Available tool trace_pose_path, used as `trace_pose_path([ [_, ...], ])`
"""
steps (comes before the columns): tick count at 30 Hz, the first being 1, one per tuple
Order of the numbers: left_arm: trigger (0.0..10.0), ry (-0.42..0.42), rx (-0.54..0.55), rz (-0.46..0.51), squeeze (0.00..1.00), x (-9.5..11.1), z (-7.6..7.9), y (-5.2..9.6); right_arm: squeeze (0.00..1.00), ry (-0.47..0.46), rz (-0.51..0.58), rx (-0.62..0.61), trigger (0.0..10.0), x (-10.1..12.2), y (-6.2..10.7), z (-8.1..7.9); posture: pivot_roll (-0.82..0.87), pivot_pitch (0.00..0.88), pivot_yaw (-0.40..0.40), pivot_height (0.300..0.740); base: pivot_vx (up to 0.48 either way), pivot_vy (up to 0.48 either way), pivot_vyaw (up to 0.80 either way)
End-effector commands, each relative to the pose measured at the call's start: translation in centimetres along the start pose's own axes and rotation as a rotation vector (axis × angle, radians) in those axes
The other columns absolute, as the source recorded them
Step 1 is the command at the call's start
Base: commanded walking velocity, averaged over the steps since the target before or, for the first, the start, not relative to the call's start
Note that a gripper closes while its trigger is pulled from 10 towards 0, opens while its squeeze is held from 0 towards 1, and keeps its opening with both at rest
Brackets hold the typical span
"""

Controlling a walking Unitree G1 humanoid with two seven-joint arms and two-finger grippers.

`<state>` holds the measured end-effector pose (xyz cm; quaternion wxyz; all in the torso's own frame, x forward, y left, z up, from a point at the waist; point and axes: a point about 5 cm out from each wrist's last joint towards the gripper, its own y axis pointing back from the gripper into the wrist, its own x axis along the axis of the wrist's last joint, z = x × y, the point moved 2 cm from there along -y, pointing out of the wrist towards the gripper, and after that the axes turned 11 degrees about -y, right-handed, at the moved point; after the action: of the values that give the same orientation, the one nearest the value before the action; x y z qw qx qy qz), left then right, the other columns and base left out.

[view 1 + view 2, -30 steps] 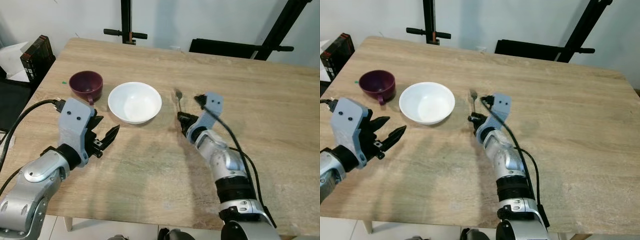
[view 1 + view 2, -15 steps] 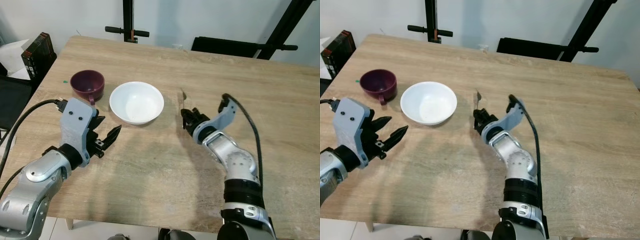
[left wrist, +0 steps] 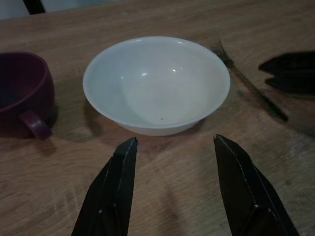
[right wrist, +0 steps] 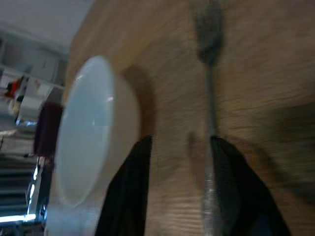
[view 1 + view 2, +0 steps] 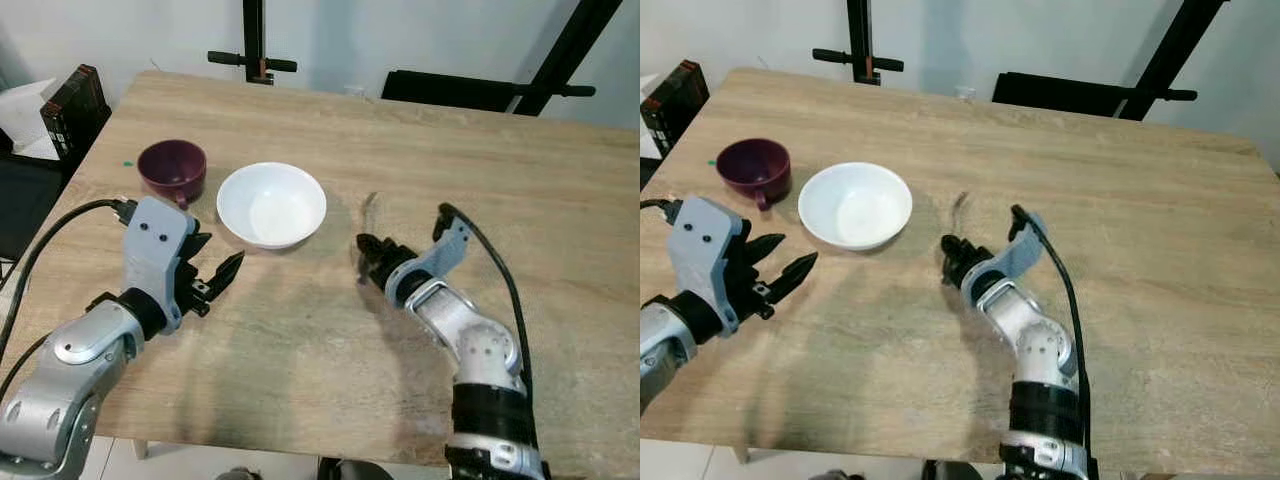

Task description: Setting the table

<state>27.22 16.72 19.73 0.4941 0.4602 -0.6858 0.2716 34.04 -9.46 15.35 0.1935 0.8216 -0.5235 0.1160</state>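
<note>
Here, white bowl [image 3: 156,86] empty, maroon cup [image 3: 22,93] beside it, contents unclear. Left gripper [image 3: 177,189] spread wide, holding nothing, the bowl just beyond its fingertips. Right gripper [image 4: 179,189] parted; fork [image 4: 209,93] flat on wooden table [image 5: 560,200], handle below the fingers [image 4: 231,196], not clamped.

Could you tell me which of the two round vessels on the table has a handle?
The dark purple cup, at the robot's far left; a small handle sticks out from its side. The white bowl beside it has a plain rim.
</note>
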Motion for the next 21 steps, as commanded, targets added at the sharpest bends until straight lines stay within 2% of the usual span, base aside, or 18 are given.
trace_pose_path([
  [1, 10.0, 0.002, -0.003, -0.009, 0.00, -0.3, 0.2, 0.0, 0.96, -0.068, -0.042, 0.049, 10.0, -2.0, 0.0, -1.5, 0.01, 0.078, -0.024, 0.740, 0.000, 0.000, 0.00],
  [2, 10.0, 0.003, -0.003, -0.009, 0.00, -0.3, 0.2, 0.0, 0.96, -0.068, -0.041, 0.055, 10.0, -2.0, 0.1, -1.7, 0.01, 0.078, -0.024, 0.740, 0.000, 0.000, 0.00],
  [3, 10.0, 0.003, -0.004, -0.009, 0.00, -0.3, 0.2, 0.0, 0.00, -0.058, -0.036, 0.066, 10.0, -1.9, 0.2, -1.8, 0.00, 0.079, -0.022, 0.740, 0.000, 0.000, 0.00],
  [4, 10.0, 0.003, -0.004, -0.009, 0.00, -0.3, 0.2, 0.0, 0.00, -0.058, -0.036, 0.066, 10.0, -1.9, 0.2, -1.8, 0.00, 0.079, -0.022, 0.740, 0.000, 0.000, 0.00],
  [6, 10.0, 0.003, -0.006, -0.009, 0.00, -0.3, 0.3, 0.0, 0.00, 0.000, -0.014, 0.068, 10.0, -1.5, 0.3, -1.8, 0.00, 0.079, -0.022, 0.740, 0.000, 0.000, 0.00],
  [10, 10.0, 0.002, -0.008, -0.007, 0.00, -0.3, 0.3, -0.1, 0.00, 0.181, 0.021, 0.048, 10.0, -1.0, 0.5, -1.7, 0.00, 0.080, -0.018, 0.740, 0.000, 0.000, 0.00],
  [11, 10.0, 0.001, -0.008, -0.007, 0.00, -0.3, 0.3, -0.1, 0.00, 0.255, 0.029, 0.042, 10.0, -0.9, 0.6, -1.7, 0.00, 0.080, -0.018, 0.740, 0.000, 0.000, 0.00],
  [14, 10.0, 0.000, -0.005, -0.005, 0.00, -0.2, 0.2, -0.1, 0.00, 0.337, 0.047, 0.047, 10.0, -0.8, 0.6, -1.9, 0.00, 0.078, -0.018, 0.740, 0.000, 0.000, 0.00],
  [16, 10.0, -0.001, 0.001, 0.000, 0.00, -0.2, 0.2, -0.2, 0.00, 0.476, 0.082, 0.061, 10.0, -0.5, 0.8, -2.3, 0.00, 0.078, -0.018, 0.740, 0.000, 0.000, 0.00],
  [17, 10.0, -0.001, 0.001, 0.000, 0.00, -0.2, 0.2, -0.2, 0.00, 0.476, 0.082, 0.061, 10.0, -0.5, 0.8, -2.3, 0.00, 0.078, -0.018, 0.740, 0.000, 0.000, 0.00],
  [18, 10.0, -0.001, 0.007, 0.007, 0.00, -0.1, 0.2, -0.4, 0.00, 0.632, 0.154, 0.089, 10.0, 0.2, 1.0, -2.9, 0.00, 0.075, -0.019, 0.740, 0.000, 0.000, 0.00],
  [21, 10.0, 0.003, 0.010, 0.013, 0.00, 0.0, 0.3, -0.6, 0.00, 0.682, 0.198, 0.112, 10.0, 0.6, 1.2, -3.4, 0.00, 0.072, -0.018, 0.740, 0.000, 0.000, 0.00],
])
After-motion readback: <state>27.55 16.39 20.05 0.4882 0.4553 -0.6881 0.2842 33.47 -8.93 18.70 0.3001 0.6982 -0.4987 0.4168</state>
